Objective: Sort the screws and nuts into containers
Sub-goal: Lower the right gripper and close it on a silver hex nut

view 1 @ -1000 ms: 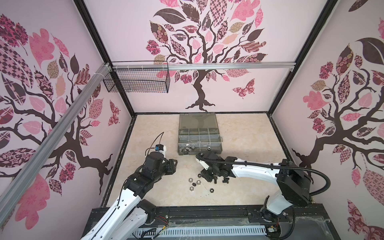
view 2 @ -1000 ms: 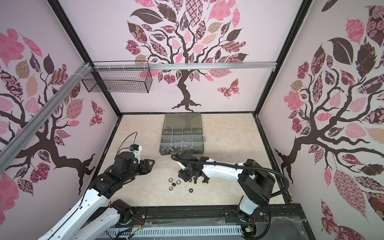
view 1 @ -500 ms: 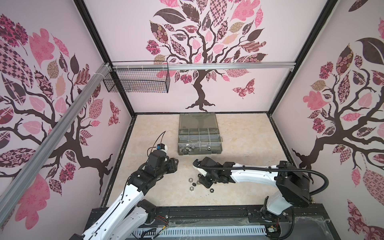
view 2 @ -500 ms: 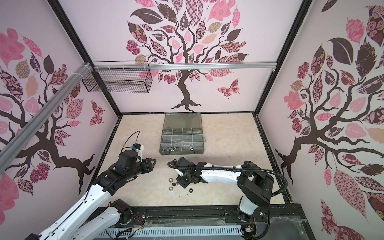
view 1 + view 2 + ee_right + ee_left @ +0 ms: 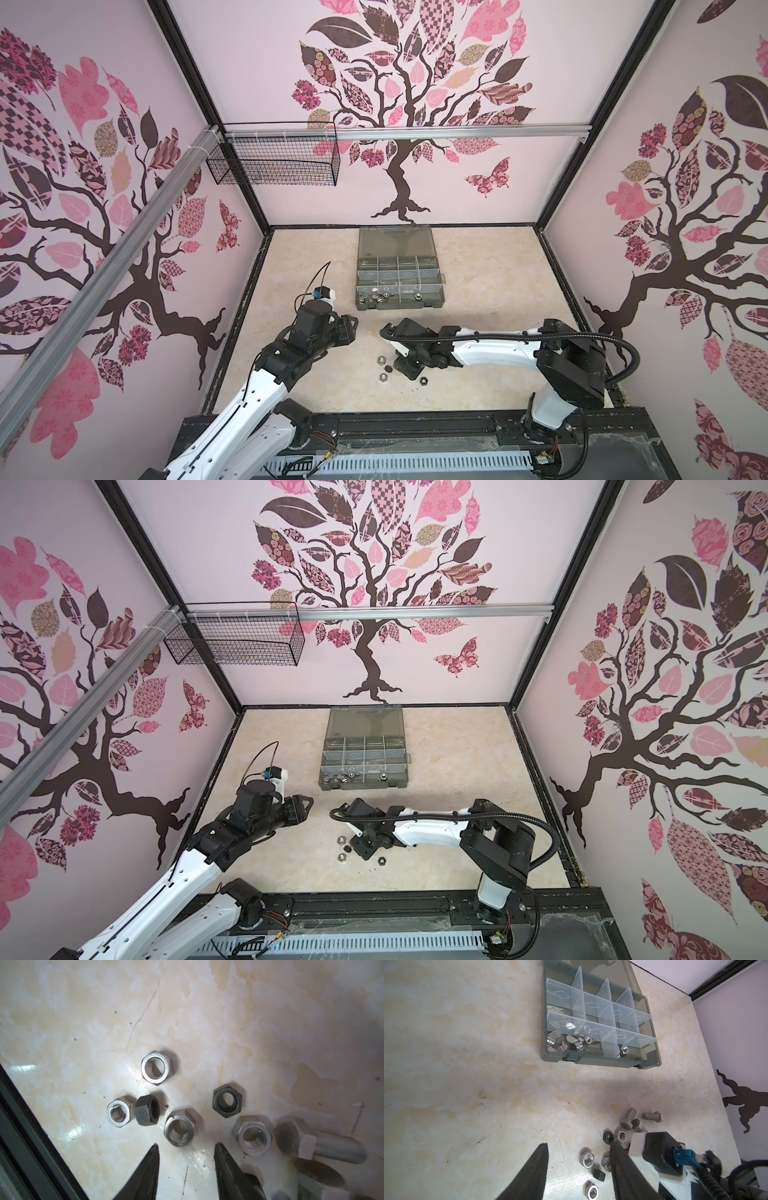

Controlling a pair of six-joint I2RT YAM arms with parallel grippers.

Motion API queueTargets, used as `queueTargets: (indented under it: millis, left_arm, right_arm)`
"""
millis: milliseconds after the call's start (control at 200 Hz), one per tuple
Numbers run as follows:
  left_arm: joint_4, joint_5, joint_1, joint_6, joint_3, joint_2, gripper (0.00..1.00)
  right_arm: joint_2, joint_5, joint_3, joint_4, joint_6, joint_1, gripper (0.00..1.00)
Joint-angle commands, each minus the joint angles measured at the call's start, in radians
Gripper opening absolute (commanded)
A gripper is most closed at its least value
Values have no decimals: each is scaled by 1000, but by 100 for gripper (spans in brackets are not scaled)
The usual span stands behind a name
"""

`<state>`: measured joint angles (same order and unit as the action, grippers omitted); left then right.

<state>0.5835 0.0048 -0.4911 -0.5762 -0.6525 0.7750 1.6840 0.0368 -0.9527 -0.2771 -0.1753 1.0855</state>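
Slid over, so my right end effector now hovers half-open and empty just by a shiny silver hex nut, probably my next grab.

Quick pose rundown: the left arm is raised from the base with the elbow bent, and the left gripper is carried high and tipped forward and down. Its black fingers are spread, a clear gap left between the tips. The right arm is laid out low and nearly flat, reached in toward the middle, wrist bent so the right gripper is aimed straight down. Its jaws are parted too, a bit narrower. The right wrist is seen just beyond one left finger.
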Motion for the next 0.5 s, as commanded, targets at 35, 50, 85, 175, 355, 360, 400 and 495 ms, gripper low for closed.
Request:
queueTargets:
  millis: [35, 50, 85, 175, 355, 360, 400, 495]
  left_arm:
    - [-14, 8, 4, 3, 30, -19, 51]
    - [-14, 8, 5, 4, 32, -21, 51]
    - [-13, 6, 4, 4, 34, -27, 51]
    - [-10, 5, 4, 3, 40, -38, 51]
    - [-5, 9, 4, 0, 42, -42, 51]
    - [-5, 9, 4, 1, 43, -43, 51]
    - [-4, 9, 3, 1, 45, -44, 51]
    - [-7, 10, 4, 0, 48, -47, 51]
  right_arm:
    - [49, -21, -54, -39, 17, 13, 46]
    - [51, -23, -56, -39, 19, 13, 46]
    - [58, -24, -60, -43, 19, 16, 46]
    - [74, -32, -73, -50, 20, 21, 46]
    - [107, -52, -94, -59, 20, 28, 45]
    - [107, -53, -96, -59, 20, 29, 45]
    - [114, -57, -100, -63, 20, 31, 45]
    - [129, -76, -112, -69, 18, 36, 43]
